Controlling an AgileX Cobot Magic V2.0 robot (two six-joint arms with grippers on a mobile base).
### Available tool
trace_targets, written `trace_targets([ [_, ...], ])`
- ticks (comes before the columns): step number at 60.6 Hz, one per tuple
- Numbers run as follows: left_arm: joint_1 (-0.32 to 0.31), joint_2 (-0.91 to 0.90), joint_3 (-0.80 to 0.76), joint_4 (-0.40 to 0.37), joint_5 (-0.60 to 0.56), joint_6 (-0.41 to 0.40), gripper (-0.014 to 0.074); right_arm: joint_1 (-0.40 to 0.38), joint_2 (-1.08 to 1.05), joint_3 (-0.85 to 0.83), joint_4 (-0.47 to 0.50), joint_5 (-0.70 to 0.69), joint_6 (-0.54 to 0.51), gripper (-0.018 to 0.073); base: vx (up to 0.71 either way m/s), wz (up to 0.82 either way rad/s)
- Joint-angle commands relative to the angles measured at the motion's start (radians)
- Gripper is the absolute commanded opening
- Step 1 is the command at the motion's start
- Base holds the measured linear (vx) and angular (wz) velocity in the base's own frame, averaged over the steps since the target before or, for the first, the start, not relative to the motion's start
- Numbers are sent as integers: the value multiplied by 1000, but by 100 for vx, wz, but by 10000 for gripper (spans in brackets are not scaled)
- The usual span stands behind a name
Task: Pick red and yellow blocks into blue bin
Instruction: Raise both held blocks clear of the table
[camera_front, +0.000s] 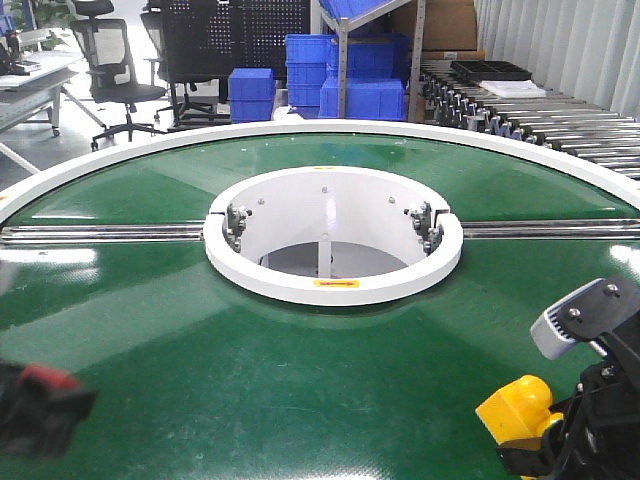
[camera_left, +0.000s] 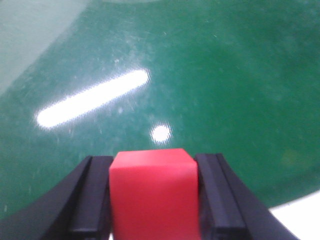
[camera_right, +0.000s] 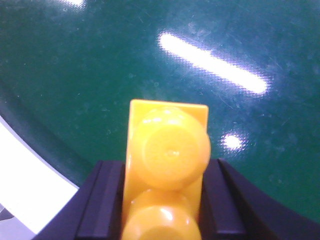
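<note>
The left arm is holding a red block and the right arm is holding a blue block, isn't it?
Almost. The block in the right arm's jaws is yellow, not blue: the right wrist view shows a yellow brick with round studs clamped between them. The left arm's jaws do hold a red cube.

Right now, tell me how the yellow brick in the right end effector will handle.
The yellow brick looks like rigid moulded plastic, so probably stiff and light. Its glossy faces may slip in the right end effector. Flat sides: unlikely to roll.
</note>
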Motion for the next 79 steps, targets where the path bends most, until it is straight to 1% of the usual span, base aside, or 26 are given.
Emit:
trace_targets([
  [1, -9, -111, 46, -13, -67, -1, 251, 1, -13, -26, 28, -41, -4, 325, 0, 0],
  [12, -9, -238, 153, -11, -55, -3, 251, 1, -13, -26, 28, -41, -4, 325, 0, 0],
  [23, -9, -297, 177, -11, -35, -3, 251, 1, -13, -26, 28, -41, -4, 325, 0, 0],
  [79, -9, -303, 177, -11, -31, -3, 251, 1, -13, -26, 31, -42, -4, 325, 0, 1],
])
